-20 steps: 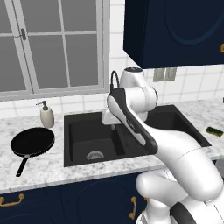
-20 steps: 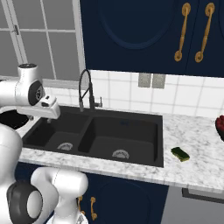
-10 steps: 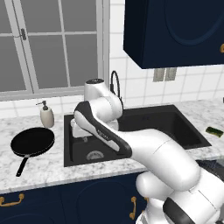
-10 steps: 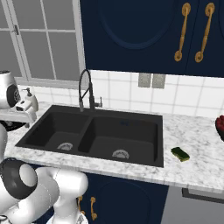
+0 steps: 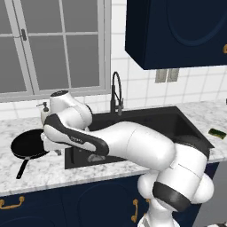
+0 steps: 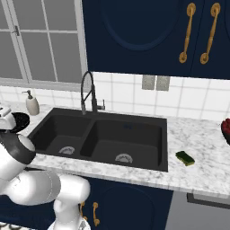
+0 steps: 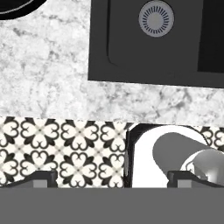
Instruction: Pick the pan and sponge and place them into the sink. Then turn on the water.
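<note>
Left base view: round matte-black pan [image 5: 29, 144] on speckled marble counter [image 5: 44, 170].

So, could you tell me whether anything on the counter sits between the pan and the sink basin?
Nothing visible does: the pan lies on bare marble just left of the sink; the soap dispenser stands behind, by the window.

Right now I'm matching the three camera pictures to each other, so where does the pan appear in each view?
Left base view: pan at mid-left on the counter, left of the sink.
Right base view: pan at the far left edge, left of the sink.
Hand view: a black curved edge, likely the pan, in the top left corner.
Shared landmark: the sink.
</note>
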Robot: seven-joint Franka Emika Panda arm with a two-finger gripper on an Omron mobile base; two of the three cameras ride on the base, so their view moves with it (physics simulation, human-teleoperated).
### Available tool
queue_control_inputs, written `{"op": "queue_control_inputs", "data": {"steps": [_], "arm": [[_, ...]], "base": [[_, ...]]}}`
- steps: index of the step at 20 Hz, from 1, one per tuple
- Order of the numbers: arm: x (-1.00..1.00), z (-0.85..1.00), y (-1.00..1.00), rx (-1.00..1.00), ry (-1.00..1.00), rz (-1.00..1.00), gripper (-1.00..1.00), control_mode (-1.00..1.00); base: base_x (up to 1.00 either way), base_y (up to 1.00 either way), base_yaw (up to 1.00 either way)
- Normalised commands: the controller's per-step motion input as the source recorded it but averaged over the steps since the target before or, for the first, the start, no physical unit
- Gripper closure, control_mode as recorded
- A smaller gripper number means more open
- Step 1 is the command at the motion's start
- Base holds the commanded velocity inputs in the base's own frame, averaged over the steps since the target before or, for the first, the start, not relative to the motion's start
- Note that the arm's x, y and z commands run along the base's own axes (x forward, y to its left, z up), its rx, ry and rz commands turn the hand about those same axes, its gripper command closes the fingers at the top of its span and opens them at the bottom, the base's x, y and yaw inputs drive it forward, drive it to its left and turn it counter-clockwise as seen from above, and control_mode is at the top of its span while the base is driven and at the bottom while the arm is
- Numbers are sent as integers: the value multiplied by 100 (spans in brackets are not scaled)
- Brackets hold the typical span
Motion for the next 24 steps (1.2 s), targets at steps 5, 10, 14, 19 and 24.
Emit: {"op": "queue_control_inputs", "data": {"steps": [5, 10, 14, 19, 24], "arm": [[1, -43, 78, 0, 1, 0, -100, -100], [3, -31, 77, 0, 0, 0, -100, -100], [6, -14, 69, 0, 0, 0, -100, -100], [22, -10, 52, 0, 0, -1, -100, -100], [31, 0, 38, 0, 0, -4, -100, -100]], "base": [[0, 0, 0], [0, 0, 0], [0, 0, 0], [0, 0, 0], [0, 0, 0]]}}
